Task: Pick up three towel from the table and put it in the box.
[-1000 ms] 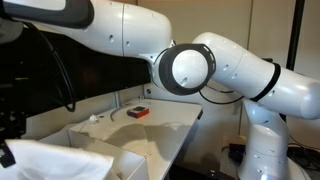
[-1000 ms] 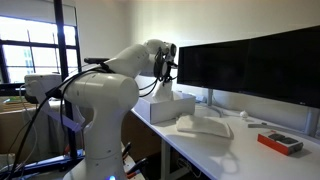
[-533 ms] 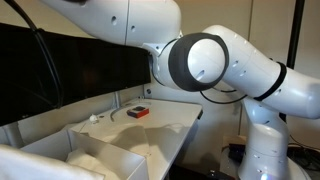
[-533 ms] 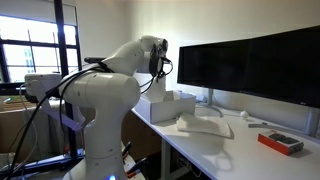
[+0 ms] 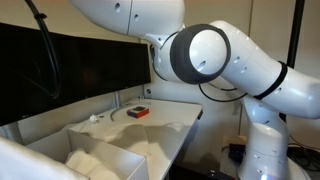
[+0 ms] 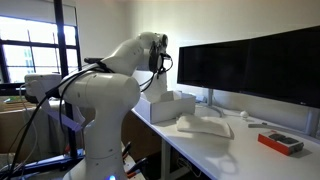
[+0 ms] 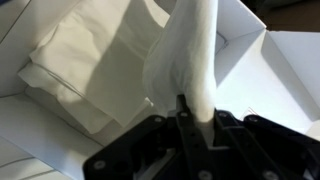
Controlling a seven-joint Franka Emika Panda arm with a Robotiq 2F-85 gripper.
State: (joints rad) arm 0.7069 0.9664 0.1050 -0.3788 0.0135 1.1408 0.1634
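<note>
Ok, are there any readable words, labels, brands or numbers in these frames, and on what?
None readable.
The box, the held towel and the folded towels are plain white.
The red object is too small to show any marking.
The monitors are dark.

White rounded arm [image 5: 250,70], seemingly black hand [image 7: 183,106]

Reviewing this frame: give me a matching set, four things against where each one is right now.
Things:
1. hanging towel
2. folded towel
3. red flat object
4. monitors

Places:
A. lying inside the box
B. upright along the back of the table
C. pinched in the shut gripper, above the box
D. lying on the table, outside the box

Pairs: 1-C, 2-A, 3-D, 4-B
</note>
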